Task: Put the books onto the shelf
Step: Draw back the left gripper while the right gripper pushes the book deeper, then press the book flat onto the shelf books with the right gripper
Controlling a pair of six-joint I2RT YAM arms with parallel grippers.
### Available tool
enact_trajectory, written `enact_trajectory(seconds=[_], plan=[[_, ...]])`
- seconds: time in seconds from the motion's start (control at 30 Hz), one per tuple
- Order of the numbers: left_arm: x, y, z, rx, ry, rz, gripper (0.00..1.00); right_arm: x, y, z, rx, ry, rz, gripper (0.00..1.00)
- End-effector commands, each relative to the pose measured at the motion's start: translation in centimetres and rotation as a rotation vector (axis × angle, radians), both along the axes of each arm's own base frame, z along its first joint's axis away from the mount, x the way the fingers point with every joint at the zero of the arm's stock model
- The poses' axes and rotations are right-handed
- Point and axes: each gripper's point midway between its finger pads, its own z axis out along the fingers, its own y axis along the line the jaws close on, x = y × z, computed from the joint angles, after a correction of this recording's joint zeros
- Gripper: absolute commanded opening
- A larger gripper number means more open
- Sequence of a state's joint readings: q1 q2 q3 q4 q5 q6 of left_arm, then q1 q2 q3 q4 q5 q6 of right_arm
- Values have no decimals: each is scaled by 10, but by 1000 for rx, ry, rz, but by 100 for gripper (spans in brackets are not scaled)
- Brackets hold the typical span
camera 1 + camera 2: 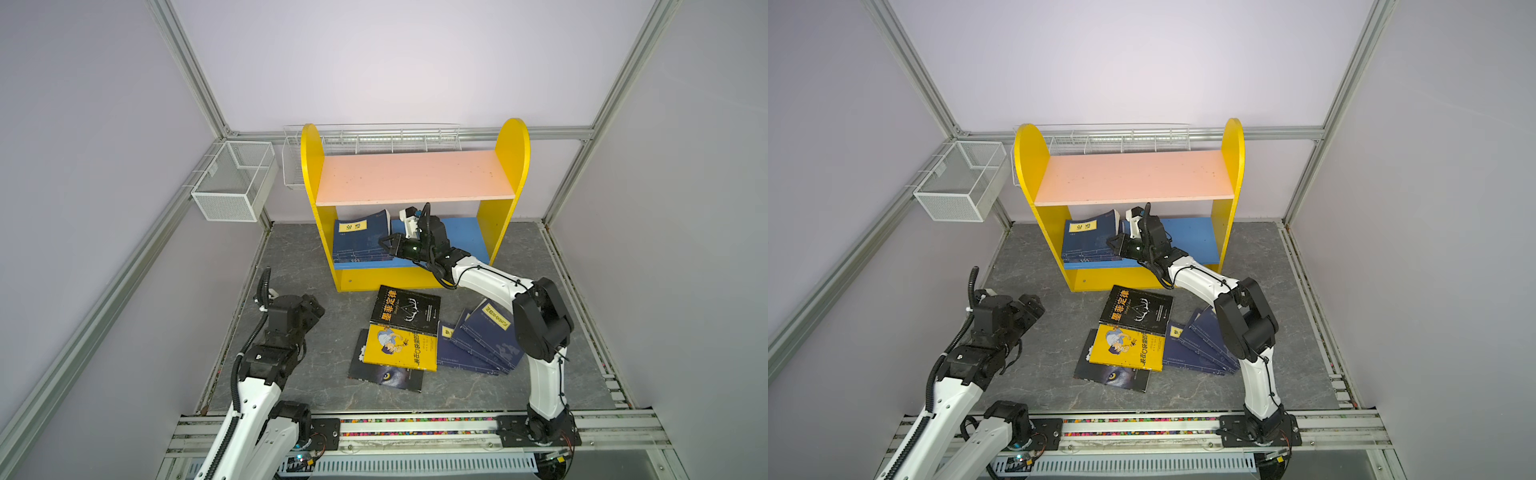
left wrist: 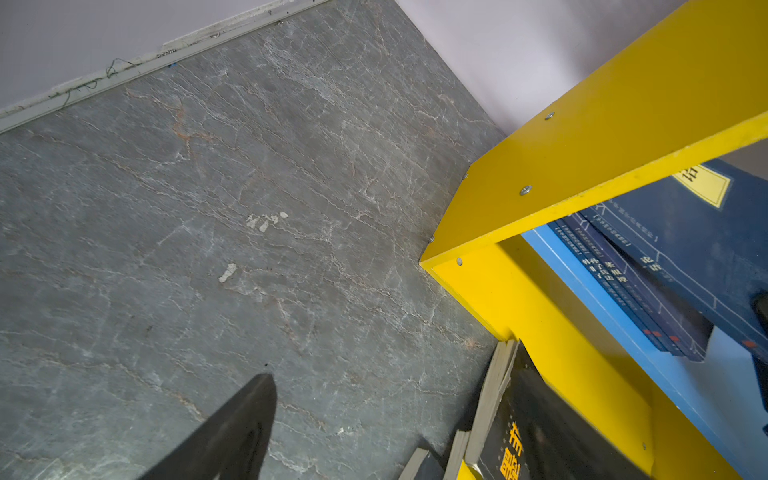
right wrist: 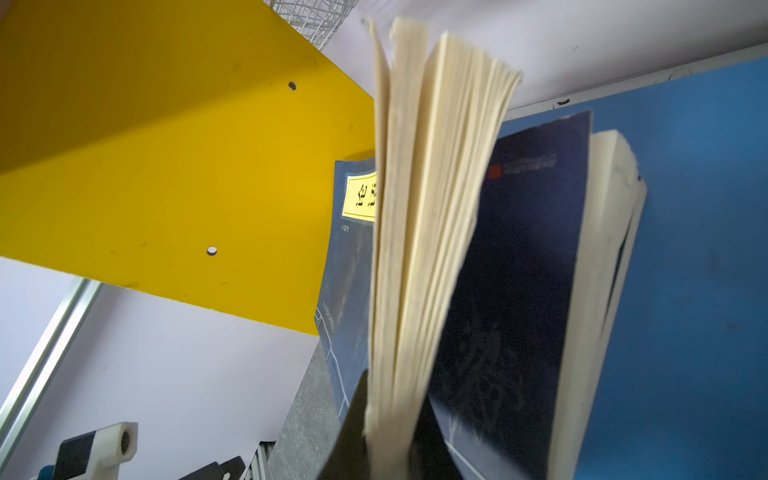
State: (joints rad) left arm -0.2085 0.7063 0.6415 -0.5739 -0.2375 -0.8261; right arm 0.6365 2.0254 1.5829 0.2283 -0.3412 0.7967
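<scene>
The shelf (image 1: 415,176) (image 1: 1133,176) stands at the back, its pink upper board bare. On its blue lower board (image 1: 461,239) several navy books (image 1: 359,245) (image 1: 1090,243) lie stacked at the left. My right gripper (image 1: 384,244) (image 1: 1113,243) (image 3: 390,436) reaches in there, shut on the fanned cream pages of the top navy book (image 3: 419,199), whose cover lifts. On the table lie a black book (image 1: 405,309), a yellow cartoon book (image 1: 399,349), a wolf-eye book (image 1: 386,376) and fanned navy books (image 1: 478,345). My left gripper (image 1: 311,309) (image 1: 1032,309) hovers open at the left, empty.
A white mesh basket (image 1: 232,183) hangs on the left wall, and a wire basket (image 1: 374,139) runs behind the shelf. Walls and aluminium posts close in the grey stone table (image 1: 299,266). The left wrist view shows one finger (image 2: 232,432) over bare table beside the shelf's yellow side (image 2: 623,137).
</scene>
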Motion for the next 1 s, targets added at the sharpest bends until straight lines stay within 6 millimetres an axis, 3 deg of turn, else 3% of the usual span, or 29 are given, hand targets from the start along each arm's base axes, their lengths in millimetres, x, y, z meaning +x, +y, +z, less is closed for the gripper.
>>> enact_trajectory(seconds=[0.0, 0.77, 0.97], plan=[[1, 0, 2, -4, -7, -1, 89, -3, -1, 29, 123, -19, 32, 11], [2, -3, -3, -18, 1, -11, 89, -3, 2, 14, 60, 13, 63, 10], [1, -2, -4, -18, 5, -7, 89, -1, 6, 10, -5, 12, 52, 19]])
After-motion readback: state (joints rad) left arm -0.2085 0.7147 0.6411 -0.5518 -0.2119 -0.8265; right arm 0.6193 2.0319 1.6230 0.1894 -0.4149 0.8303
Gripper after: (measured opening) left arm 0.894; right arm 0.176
